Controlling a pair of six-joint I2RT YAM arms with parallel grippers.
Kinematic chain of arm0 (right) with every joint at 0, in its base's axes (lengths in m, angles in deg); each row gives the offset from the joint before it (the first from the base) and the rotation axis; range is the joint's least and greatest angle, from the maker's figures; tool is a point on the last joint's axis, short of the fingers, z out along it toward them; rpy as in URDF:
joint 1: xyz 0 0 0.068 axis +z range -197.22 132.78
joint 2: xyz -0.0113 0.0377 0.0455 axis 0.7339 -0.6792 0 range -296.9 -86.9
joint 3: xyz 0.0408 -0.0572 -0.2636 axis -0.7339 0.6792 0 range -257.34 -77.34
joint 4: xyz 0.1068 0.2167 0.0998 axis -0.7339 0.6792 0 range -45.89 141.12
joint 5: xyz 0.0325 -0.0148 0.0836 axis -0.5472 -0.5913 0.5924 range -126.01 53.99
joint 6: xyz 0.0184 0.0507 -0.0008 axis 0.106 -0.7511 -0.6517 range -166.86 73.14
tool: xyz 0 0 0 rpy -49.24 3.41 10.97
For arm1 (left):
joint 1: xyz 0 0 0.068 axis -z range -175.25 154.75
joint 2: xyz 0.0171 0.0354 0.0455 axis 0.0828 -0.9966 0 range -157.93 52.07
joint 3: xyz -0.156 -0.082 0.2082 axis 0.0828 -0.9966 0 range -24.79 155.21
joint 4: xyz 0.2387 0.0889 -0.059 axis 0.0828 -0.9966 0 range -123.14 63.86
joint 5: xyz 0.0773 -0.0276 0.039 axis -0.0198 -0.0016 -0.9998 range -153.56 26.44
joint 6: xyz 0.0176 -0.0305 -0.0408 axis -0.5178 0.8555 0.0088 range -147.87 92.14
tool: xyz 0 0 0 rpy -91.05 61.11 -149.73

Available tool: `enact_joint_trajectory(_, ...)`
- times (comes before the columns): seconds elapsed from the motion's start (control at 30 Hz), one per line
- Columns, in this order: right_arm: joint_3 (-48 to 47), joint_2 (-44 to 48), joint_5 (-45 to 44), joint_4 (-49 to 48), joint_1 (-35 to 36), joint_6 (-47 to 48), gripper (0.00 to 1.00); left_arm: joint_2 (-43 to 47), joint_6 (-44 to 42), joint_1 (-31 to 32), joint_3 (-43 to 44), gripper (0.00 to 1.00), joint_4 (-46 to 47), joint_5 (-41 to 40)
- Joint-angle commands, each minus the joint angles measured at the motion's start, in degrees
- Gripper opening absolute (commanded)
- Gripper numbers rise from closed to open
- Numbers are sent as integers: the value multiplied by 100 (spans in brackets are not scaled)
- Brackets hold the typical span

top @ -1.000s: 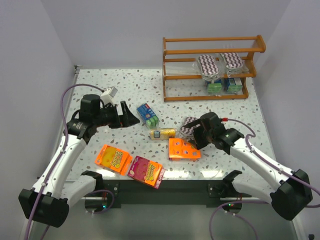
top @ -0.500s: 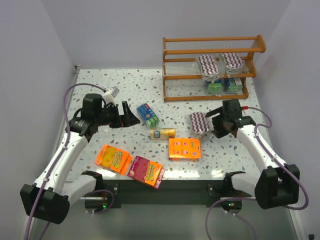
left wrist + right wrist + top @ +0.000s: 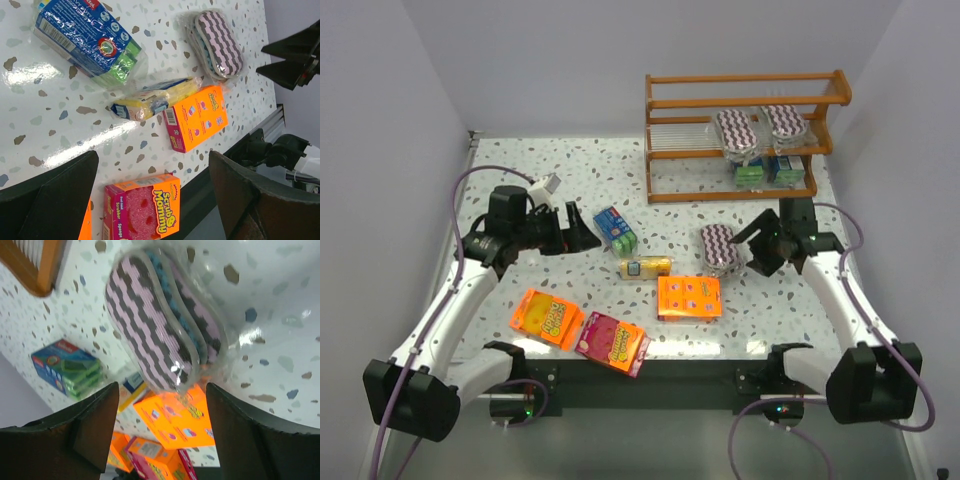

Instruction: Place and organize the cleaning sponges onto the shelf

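The shelf stands at the back right and holds two zigzag pads and blue-green packs. On the table lie several cleaning sponges: a zigzag oval pad, a blue-green pack and a yellow block. My right gripper is open just right of the oval pad, which lies free ahead of its fingers. My left gripper is open and empty, left of the blue-green pack.
An orange box lies in front of the oval pad. An orange pack and a pink Scrub Mommy box sit near the front edge. A shelf corner shows in the right wrist view.
The right arm has swung from the table's middle out to the right side. The zigzag pad now lies slightly further right, free of the fingers. The left arm has barely moved.
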Motion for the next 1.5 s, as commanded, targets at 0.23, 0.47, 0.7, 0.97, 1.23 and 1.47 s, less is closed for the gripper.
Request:
enact_joint_trajectory(0.23,1175,1545,1470,213,38,-674,73,-95,154,17,-12,98,520,331)
enact_joint_trajectory(0.47,1614,1054,1496,-541,56,-1184,72,-68,260,17,-4,98,582,375)
enact_joint_trajectory(0.7,1685,693,1171,-1158,56,-1553,69,20,339,17,-13,98,555,314)
enact_joint_trajectory(0.97,1553,52,820,-1343,47,-1519,66,-7,383,26,-48,98,617,305)
enact_joint_trajectory(1.23,1360,-327,178,-1282,38,-1150,53,55,409,17,-144,98,626,252)
enact_joint_trajectory(1.47,973,-555,-121,-1150,38,-859,51,90,392,26,-223,98,626,208)
